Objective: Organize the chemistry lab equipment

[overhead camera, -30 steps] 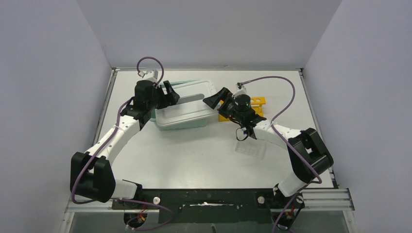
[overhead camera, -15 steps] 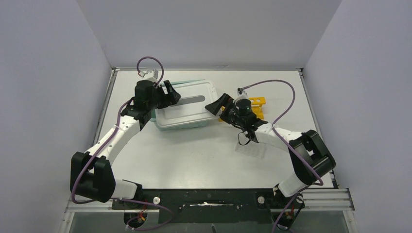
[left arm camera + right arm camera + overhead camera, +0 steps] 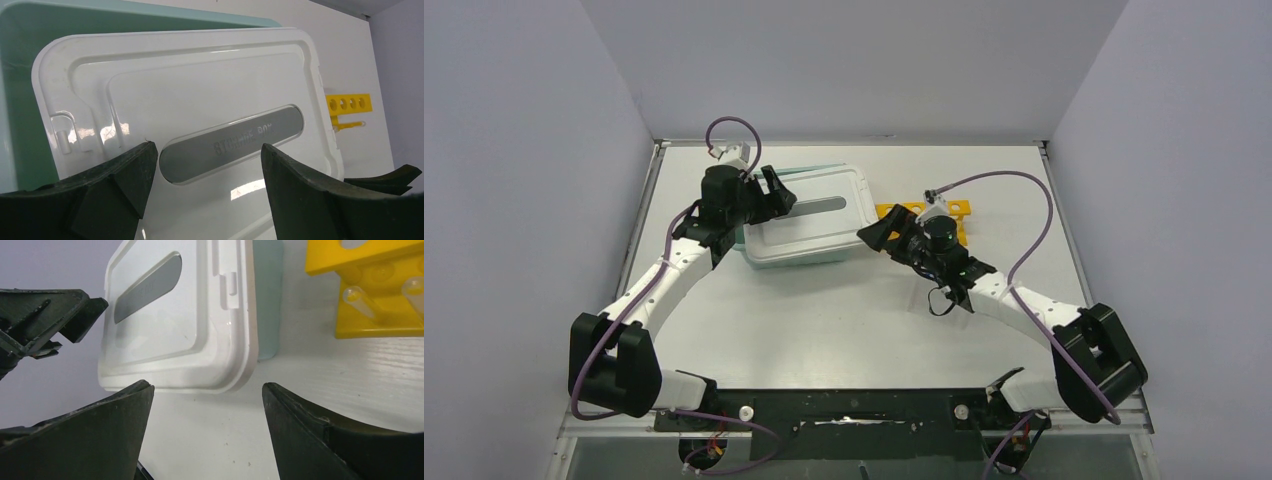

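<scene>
- Lid (image 3: 200,85), translucent white, lies on the teal tub (image 3: 20,100). It sits askew, with the tub's rim showing beyond its far left corner, and it hides whatever is in the tub.
- I read the left gripper (image 3: 207,156) as spread and empty. The lid's grey label strip is directly below the gap.
- The right gripper (image 3: 207,390) is also spread wide and empty, well above the table (image 3: 350,375). The lid's corner is just ahead of it.
- Clear tubes (image 3: 357,299) sit in the yellow rack (image 3: 380,320), ahead and to the right of the right gripper, beside the tub.
</scene>
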